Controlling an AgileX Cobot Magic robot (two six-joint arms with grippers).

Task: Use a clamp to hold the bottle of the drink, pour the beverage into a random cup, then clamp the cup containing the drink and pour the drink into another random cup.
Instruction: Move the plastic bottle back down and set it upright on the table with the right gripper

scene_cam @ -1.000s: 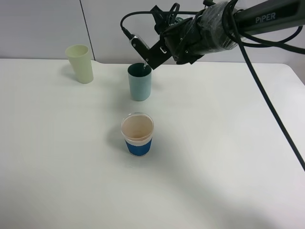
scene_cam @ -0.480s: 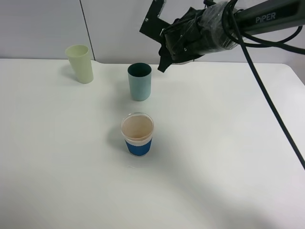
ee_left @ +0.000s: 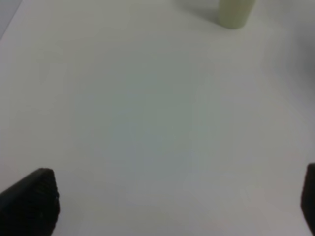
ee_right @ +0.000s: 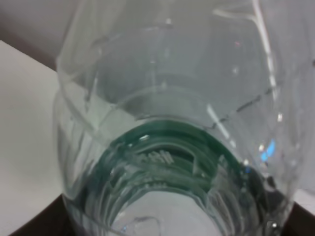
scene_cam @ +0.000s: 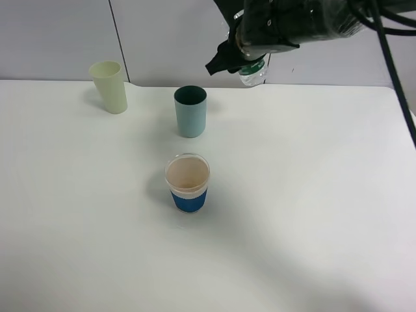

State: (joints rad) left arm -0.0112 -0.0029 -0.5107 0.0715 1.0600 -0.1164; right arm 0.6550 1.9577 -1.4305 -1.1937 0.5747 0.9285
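Above the far edge of the white surface (scene_cam: 312,195), a little right of its middle, the right claw (scene_cam: 239,60) is clamped on a clear plastic bottle (scene_cam: 253,73) and holds it in the air, well clear of everything below. From the high camera only the bottle's rounded end with a green label band shows beneath the black, wrapped arm; its mouth is hidden. The right wrist camera is filled by the bottle (ee_right: 167,147), with clear ribbed walls and the green band seen through them, so the claw's fingers barely show there. A teal cup (scene_cam: 190,112) stands upright near the far edge, beside and below the bottle and apart from it; its inside is too dark to tell what it holds. A pale yellow-green cup (scene_cam: 109,86) stands toward the far left corner. A blue-banded cup (scene_cam: 188,183) with a pale brownish inside stands nearer the middle of the surface, on the near side of the teal cup. The left claw (ee_left: 172,204) hangs over bare surface (ee_left: 147,123) with its dark fingertips (ee_left: 32,204) wide apart, and the pale yellow-green cup (ee_left: 236,12) is well beyond it.
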